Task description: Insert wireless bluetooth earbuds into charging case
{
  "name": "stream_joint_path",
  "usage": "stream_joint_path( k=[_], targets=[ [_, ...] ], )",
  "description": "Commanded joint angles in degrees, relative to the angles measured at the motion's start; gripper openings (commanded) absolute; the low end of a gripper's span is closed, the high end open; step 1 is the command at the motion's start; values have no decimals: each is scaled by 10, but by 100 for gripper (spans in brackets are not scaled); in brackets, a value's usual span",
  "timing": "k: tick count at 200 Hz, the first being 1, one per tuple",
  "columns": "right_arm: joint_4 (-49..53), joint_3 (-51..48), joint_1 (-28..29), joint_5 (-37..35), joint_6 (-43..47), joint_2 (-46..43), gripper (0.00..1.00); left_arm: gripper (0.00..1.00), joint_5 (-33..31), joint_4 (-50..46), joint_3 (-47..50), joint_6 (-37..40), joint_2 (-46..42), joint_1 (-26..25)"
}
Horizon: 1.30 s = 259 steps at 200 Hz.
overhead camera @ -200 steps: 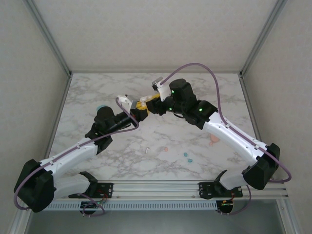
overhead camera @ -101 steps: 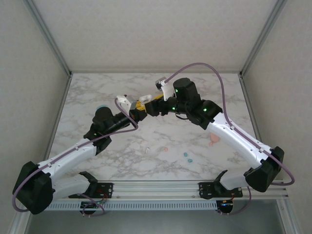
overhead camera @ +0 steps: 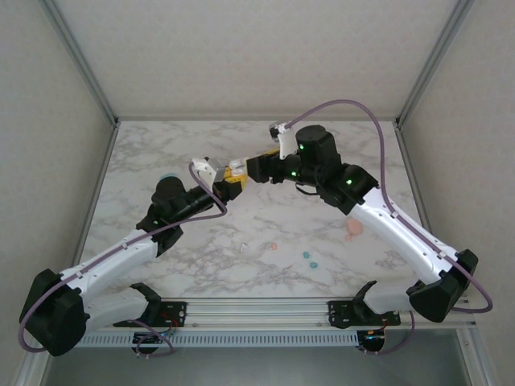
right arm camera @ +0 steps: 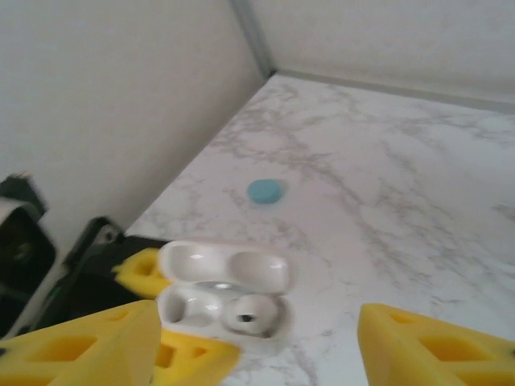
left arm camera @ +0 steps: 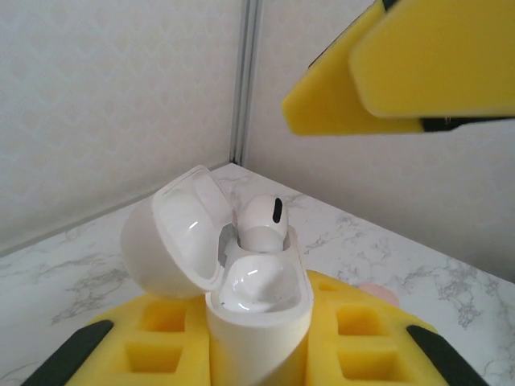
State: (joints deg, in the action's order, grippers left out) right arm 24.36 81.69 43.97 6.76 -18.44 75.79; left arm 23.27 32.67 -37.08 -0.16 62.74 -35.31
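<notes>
Over a marble table [overhead camera: 322, 153] walled in white, the left gripper [overhead camera: 228, 182] clamps an open charging case [left arm camera: 257, 297] with one earbud [left arm camera: 261, 221] seated. The right gripper [right arm camera: 265, 342], spread and empty, hovers above it, with a loose white earbud [overhead camera: 241, 248] at its 6 o'clock.

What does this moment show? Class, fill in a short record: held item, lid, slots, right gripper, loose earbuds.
held item: white charging case, clamped by left gripper
lid: open, tipped back
slots: seated earbud in one; other empty
right gripper: open, holding nothing, near the case
lying on table: loose white earbud, pink-orange patches, teal discs
</notes>
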Motion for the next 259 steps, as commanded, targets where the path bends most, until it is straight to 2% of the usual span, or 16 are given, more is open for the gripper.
stream_joint_path(
  k=[1, 16, 34, 61, 76, 89, 131, 157, 189, 219, 259],
  targets=[
    [49, 11, -36, -133, -60, -31, 61, 14, -18, -15, -14, 21, -29, -4],
    [82, -1, -73, -149, -111, -37, 58, 14, -33, -28, -8, 30, -48, -4],
    [117, -26, -117, -108, -155, -35, 56, 14, -51, -52, 0, 41, -78, -4],
    [177, -44, -123, -58, -189, 1, 56, 14, -71, -112, 5, 65, -132, -4],
    [200, -56, -119, -6, -221, 33, 54, 14, -82, -133, 13, 76, -164, -4],
    [199, -79, -101, 19, -248, 50, 53, 14, -96, -145, 19, 81, -190, -4],
    [202, -122, -14, 7, -348, 109, 53, 14, -118, -202, 20, 101, -219, 14],
    [200, -127, 48, -10, -388, 146, 52, 14, -91, -153, 55, 49, -236, 64],
    [199, -105, 96, -8, -428, 216, 48, 14, -61, -104, 83, -20, -239, 128],
    [198, -62, 125, -8, -451, 280, 48, 14, -64, -101, 87, -28, -238, 139],
    [196, -17, 135, -3, -456, 336, 49, 14, -80, -105, 95, -24, -255, 138]
  ],
)
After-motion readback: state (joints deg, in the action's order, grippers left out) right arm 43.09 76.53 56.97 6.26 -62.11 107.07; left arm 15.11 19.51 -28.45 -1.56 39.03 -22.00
